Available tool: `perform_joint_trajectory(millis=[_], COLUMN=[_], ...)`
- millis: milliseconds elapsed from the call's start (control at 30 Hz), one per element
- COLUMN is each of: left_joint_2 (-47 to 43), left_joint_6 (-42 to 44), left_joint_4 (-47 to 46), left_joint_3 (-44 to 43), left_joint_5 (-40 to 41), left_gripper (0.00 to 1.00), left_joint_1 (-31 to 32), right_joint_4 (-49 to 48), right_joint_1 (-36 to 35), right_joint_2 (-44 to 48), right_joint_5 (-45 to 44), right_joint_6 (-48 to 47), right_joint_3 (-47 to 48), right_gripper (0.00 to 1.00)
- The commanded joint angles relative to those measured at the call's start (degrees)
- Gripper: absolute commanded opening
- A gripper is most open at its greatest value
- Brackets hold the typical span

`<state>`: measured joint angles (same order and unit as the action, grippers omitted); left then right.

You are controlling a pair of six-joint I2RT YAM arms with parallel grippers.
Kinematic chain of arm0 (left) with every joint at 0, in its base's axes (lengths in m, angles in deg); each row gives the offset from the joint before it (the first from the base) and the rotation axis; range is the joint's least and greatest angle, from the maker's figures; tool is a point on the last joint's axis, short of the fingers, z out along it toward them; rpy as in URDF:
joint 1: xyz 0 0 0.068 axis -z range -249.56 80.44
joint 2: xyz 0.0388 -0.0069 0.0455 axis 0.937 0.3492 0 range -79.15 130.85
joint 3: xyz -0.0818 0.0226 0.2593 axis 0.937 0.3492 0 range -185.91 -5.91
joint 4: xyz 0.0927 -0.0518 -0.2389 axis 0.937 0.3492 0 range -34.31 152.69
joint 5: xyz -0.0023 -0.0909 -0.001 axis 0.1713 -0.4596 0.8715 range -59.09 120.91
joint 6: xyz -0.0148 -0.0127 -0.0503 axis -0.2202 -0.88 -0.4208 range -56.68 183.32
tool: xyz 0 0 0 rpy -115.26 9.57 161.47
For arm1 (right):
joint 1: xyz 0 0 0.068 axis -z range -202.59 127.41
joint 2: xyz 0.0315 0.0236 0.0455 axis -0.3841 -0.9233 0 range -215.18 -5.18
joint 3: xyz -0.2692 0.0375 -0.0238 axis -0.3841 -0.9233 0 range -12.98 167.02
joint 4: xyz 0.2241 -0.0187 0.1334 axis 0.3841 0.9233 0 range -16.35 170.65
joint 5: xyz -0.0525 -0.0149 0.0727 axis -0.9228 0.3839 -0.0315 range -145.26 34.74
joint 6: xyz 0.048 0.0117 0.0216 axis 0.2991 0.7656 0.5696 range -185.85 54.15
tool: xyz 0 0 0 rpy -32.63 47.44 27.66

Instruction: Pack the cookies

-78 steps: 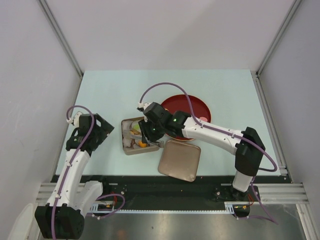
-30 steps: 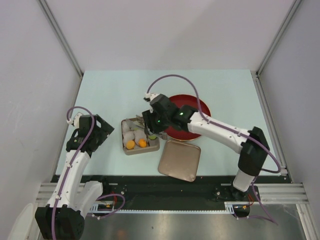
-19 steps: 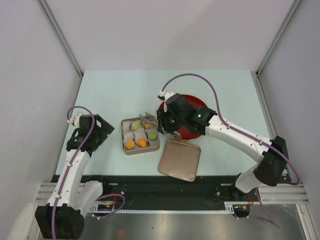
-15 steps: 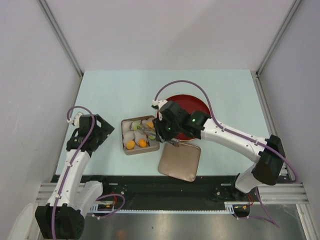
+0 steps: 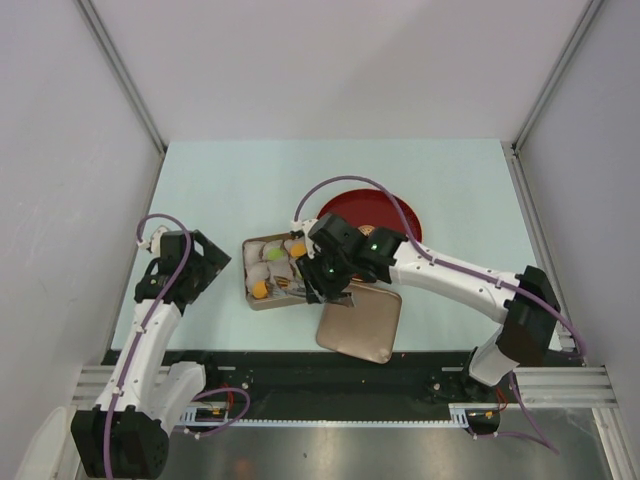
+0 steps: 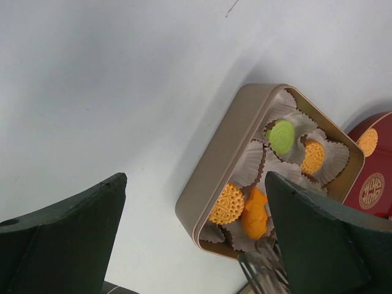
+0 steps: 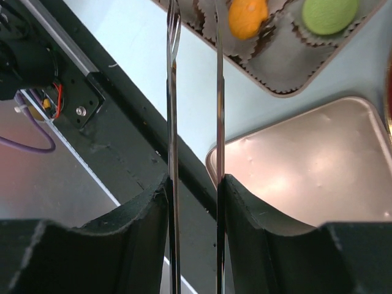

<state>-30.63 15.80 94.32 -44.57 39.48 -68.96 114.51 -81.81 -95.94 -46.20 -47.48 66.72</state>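
The cookies lie in paper cups in the tan tin [image 5: 251, 290]: a green one [image 6: 282, 136], a small orange one [image 6: 313, 157], a patterned orange one [image 6: 227, 204] and an orange lump [image 6: 254, 212]. One more cookie, orange [image 6: 367, 141], lies on the red plate [image 5: 395, 207]. My right gripper [image 5: 325, 277] is shut on metal tongs [image 7: 172, 122], whose tips [image 6: 260, 269] hang over the tin's near side. The tips leave the right wrist view at its top edge. My left gripper [image 5: 203, 262] stands open left of the tin, holding nothing.
The tin's lid [image 5: 362, 322] lies upside down at the table's near edge, right of the tin and under my right wrist. The black base rail [image 7: 110, 122] runs just in front of it. Grey walls enclose the table on three sides.
My right arm swung from the red plate back left over the tin, and the tongs stayed about as wide. The left arm has not moved.
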Motion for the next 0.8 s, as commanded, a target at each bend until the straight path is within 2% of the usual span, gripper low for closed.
perform_joint_trajectory(millis=[0,300,533,767], left_joint_2=[-0.2,-0.5,-0.8,-1.0], left_joint_6=[0.9,1.1,1.0,1.0], left_joint_4=[-1.3,-1.3,-1.3,-1.2], left_joint_3=[0.4,0.6,0.8,0.8], left_joint_5=[-0.9,-1.0,-1.2,-1.5], left_gripper=[1.00,1.00,1.00,1.00], left_joint_1=[-0.4,-0.4,-0.4,-0.4], right_joint_4=[-1.4,-2.5,-2.6,1.3], right_joint_1=[-1.0,-1.1,-1.1,-1.0], right_joint_2=[-2.2,-4.3,-2.8,-2.8], right_joint_5=[3.9,5.7,3.5,-0.4], right_joint_6=[-0.3,0.6,1.4,0.9], right_joint_3=[2.6,4.1,4.3,6.5], right_gripper=[0.43,0.43,0.39,0.41])
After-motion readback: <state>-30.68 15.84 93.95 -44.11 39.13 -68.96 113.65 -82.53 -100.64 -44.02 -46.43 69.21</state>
